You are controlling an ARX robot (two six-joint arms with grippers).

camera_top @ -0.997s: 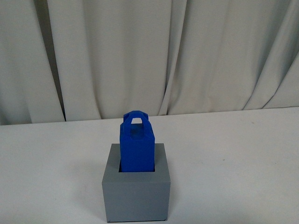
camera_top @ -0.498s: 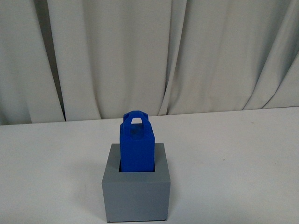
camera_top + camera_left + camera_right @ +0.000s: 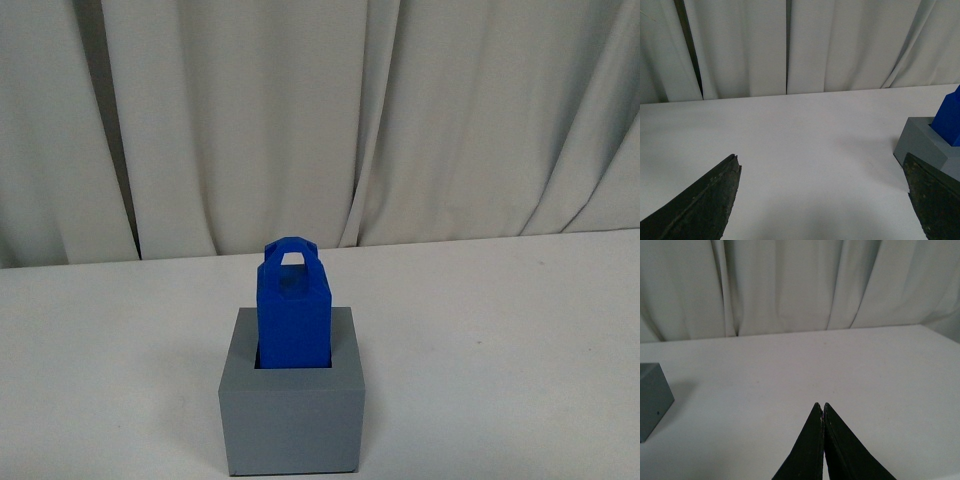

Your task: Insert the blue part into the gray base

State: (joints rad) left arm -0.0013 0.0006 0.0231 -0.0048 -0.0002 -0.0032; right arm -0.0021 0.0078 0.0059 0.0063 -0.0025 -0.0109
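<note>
left gripper point(image 3: 822, 175): fingers spread wide, nothing between them, only bare table point(image 3: 805, 140) in the gap
right gripper point(image 3: 822, 412): fingertips pressed together, clenched on nothing
gray base point(image 3: 291, 410): off to the side of the left gripper, just past one of its fingertips point(image 3: 930, 197); in the right wrist view only a gray corner shows at the frame edge, well apart from the closed tips
blue part point(image 3: 292, 315): stands upright in the base's square recess, lower end sunk inside, upper body and handle loop above the rim; nearly fills the recess, a strip of rim free at each side; apart from both grippers
front view: neither arm shows; base nearest the camera, blue part rising from it
curtain point(image 3: 400, 120): pale folds, far beyond both grippers, behind the table's back edge
</note>
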